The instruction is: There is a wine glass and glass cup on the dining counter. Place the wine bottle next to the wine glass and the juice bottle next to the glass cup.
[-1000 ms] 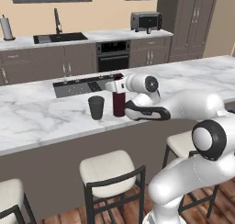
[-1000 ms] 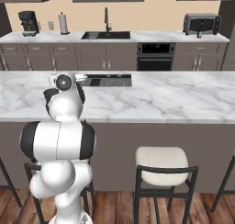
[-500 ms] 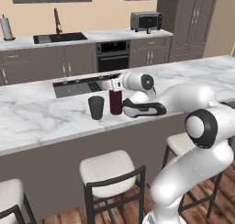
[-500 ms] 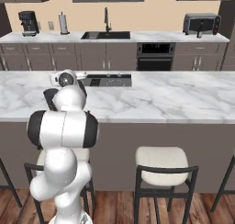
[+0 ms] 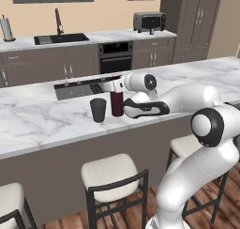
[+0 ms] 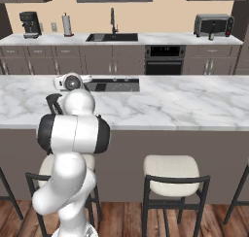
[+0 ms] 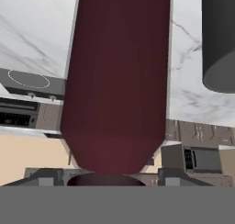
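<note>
Kitchen interior, peach wall (image 6: 170, 10). Taupe cabinets (image 6: 58, 66) are running along the back under a marble worktop (image 6: 160, 38). Black sink (image 6: 112, 37) with tall faucet (image 6: 112, 20), built-in oven (image 6: 164, 59), toaster oven (image 6: 213, 25), coffee machine (image 6: 29, 24) and paper towel roll (image 6: 66, 25) are sitting there. Cream-cushioned stools (image 6: 172, 175) are standing on the wood plank floor (image 6: 126, 221).

The counter (image 5: 42, 125) has a smooth white marble top with grey veins and a plain matt taupe front. The bottle (image 5: 116, 103) is a matt dark maroon with no shine, and the cup (image 5: 98, 110) beside it on the left is dark grey, opaque and matt. The stools (image 5: 110, 171) have matt cream cushioned seats on thin black frames, the floor (image 6: 126, 219) is reddish wood planks, and the toaster oven (image 6: 212, 25) on the far worktop looks like brushed metal.
</note>
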